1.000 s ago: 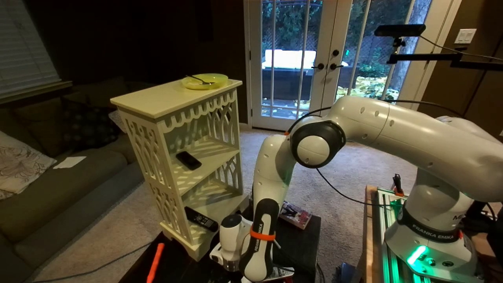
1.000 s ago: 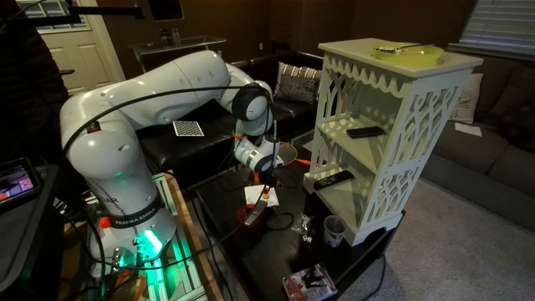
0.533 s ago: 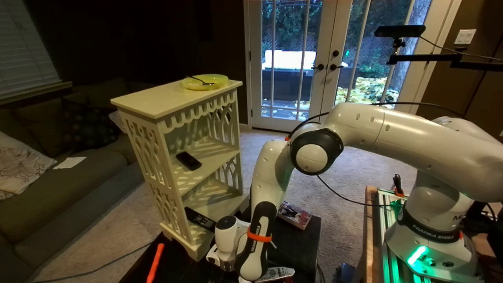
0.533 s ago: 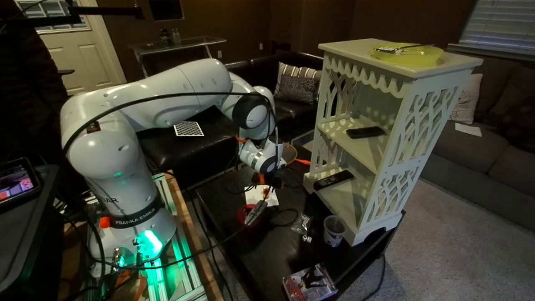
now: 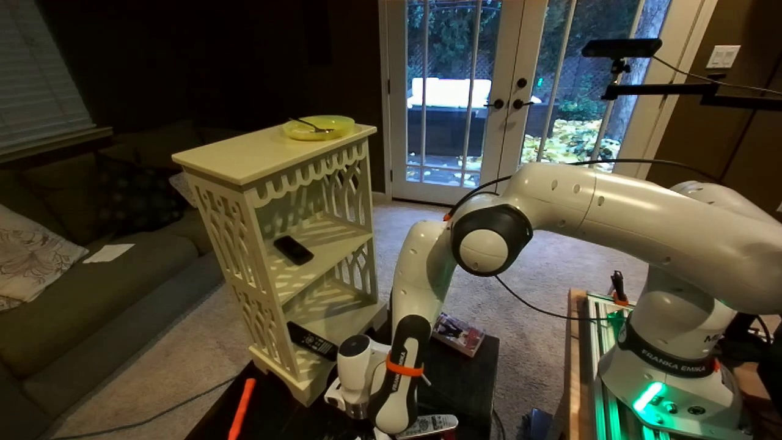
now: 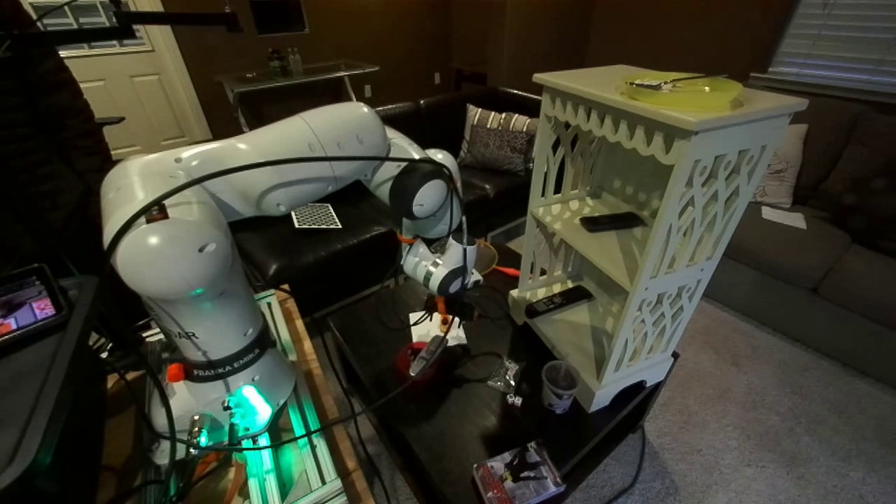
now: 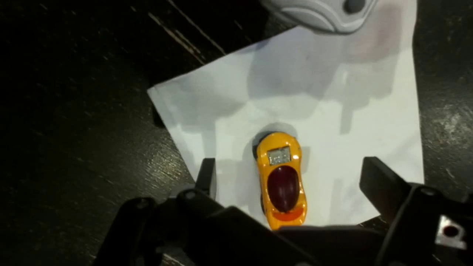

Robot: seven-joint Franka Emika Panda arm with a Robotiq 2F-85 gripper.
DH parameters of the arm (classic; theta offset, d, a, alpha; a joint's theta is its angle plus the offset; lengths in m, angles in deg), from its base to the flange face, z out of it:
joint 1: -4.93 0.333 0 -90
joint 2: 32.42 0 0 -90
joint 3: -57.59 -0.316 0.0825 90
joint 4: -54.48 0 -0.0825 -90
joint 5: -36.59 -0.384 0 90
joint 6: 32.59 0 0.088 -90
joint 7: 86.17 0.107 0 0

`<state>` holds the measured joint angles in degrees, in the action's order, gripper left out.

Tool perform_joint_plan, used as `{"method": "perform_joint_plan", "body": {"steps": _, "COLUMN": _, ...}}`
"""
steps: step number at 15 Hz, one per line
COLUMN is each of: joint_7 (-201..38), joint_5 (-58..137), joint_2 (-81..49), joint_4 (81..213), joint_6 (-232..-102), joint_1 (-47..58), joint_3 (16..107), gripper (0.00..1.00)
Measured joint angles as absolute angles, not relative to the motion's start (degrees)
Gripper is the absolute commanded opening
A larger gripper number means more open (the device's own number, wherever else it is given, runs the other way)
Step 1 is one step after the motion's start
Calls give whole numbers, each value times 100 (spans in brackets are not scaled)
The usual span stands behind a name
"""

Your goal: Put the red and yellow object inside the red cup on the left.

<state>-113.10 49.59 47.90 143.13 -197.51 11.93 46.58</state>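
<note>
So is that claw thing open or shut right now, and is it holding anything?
Gripper: open, holding nothing; the yellow toy car sits on the white paper.

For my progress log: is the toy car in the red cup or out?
Out: the wrist view shows the toy car on white paper; the red cup stands apart in an exterior view.

Toward five o'clock in the wrist view, the toy car was glossy yellow, its maroon canopy smooth, the paper matt. At nine o'clock the table looked like scuffed, half-glossy wood; at one, the remote resembled smooth plastic. In an exterior view the black sofa at nine shone like leather; the carpet at four looked rough.
</note>
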Motion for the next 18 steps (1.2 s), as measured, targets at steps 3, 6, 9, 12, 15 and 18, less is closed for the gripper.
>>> {"method": "perform_joint_plan", "body": {"steps": 3, "joint_7": -11310, "joint_5": 4959, "joint_2": 4952, "joint_4": 14164, "joint_6": -19751, "joint_1": 1193, "joint_3": 4692, "gripper": 100}}
{"method": "perform_joint_plan", "body": {"steps": 6, "joint_7": -11310, "joint_5": 4959, "joint_2": 5109, "joint_4": 14002, "joint_6": -19751, "joint_1": 1195, "joint_3": 4693, "gripper": 100}}
{"method": "perform_joint_plan", "body": {"steps": 9, "joint_7": -11309, "joint_5": 4959, "joint_2": 5213, "joint_4": 13865, "joint_6": -19752, "joint_1": 1196, "joint_3": 4693, "gripper": 97}}
{"method": "perform_joint_plan", "body": {"steps": 12, "joint_7": -11309, "joint_5": 4959, "joint_2": 5237, "joint_4": 13786, "joint_6": -19752, "joint_1": 1198, "joint_3": 4693, "gripper": 68}}
{"method": "perform_joint_plan", "body": {"steps": 15, "joint_7": -11310, "joint_5": 4959, "joint_2": 5237, "joint_4": 13738, "joint_6": -19752, "joint_1": 1214, "joint_3": 4693, "gripper": 46}}
{"method": "perform_joint_plan", "body": {"steps": 18, "joint_7": -11310, "joint_5": 4959, "joint_2": 5237, "joint_4": 13715, "joint_6": -19755, "joint_1": 1263, "joint_3": 4693, "gripper": 26}}
